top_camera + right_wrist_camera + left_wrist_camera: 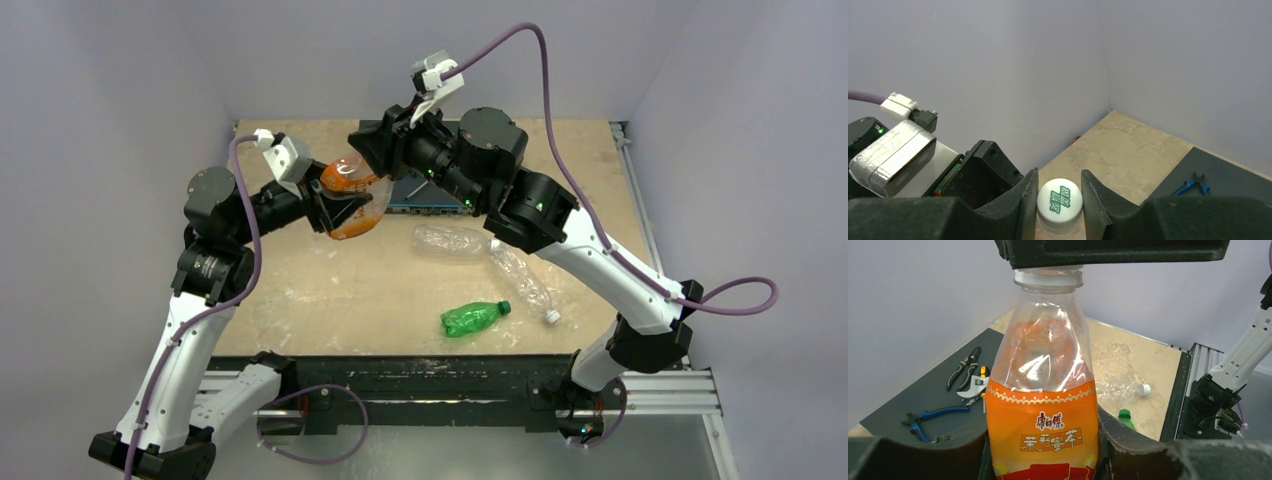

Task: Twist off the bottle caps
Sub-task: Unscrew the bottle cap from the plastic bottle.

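My left gripper (1043,445) is shut on the body of the squat bottle with the orange label (1042,415), holding it off the table at the back (352,195). My right gripper (1059,200) is shut on that bottle's white cap (1059,199), one finger on each side. The cap carries green print. Two clear crinkled bottles (450,240) (522,280) lie on the table, both showing white caps (552,317). A green bottle (472,318) with a green cap (506,307) lies nearer the front.
A dark mat (923,390) at the back holds black pliers (964,371), a wrench (975,385) and blue-handled pliers (933,415). Grey walls close in the back and both sides. A metal rail (660,400) runs along the front edge.
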Controlling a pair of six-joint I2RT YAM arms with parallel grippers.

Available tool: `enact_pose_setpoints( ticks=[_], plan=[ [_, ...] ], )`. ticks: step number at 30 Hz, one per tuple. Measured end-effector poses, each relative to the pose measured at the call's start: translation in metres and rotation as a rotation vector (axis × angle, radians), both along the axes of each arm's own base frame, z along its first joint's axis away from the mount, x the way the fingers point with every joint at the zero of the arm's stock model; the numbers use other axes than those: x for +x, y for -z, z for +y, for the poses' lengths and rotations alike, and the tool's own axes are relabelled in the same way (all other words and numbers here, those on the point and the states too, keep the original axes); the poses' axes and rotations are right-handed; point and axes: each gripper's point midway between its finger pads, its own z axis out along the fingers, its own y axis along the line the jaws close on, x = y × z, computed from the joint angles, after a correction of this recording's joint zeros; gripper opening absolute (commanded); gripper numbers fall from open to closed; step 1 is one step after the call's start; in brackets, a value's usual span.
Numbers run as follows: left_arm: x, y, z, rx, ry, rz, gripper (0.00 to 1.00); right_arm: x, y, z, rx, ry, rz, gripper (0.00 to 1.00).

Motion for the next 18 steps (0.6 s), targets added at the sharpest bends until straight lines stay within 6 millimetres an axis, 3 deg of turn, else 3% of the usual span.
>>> enact_pose_setpoints(
  ticks=[6, 11, 14, 18],
  plan=[
    [-0.001, 0.000, 0.000, -0.002, 0.000, 0.001, 0.00, -0.001, 0.000, 0.001, 0.002, -0.005, 0.002, 0.02],
    [-0.005, -0.001, -0.002, -0.011, 0.022, 0.017, 0.00, -0.005, 0.000, 0.001, -0.004, -0.047, -0.027, 0.00],
    [-0.018, -0.002, -0.010, -0.031, 0.107, 0.035, 0.00, -0.021, -0.001, -0.005, 0.006, -0.131, -0.071, 0.00],
    [-0.049, -0.015, -0.023, -0.078, 0.298, 0.046, 0.00, -0.057, -0.015, -0.017, 0.050, -0.293, -0.156, 0.00]
  ],
)
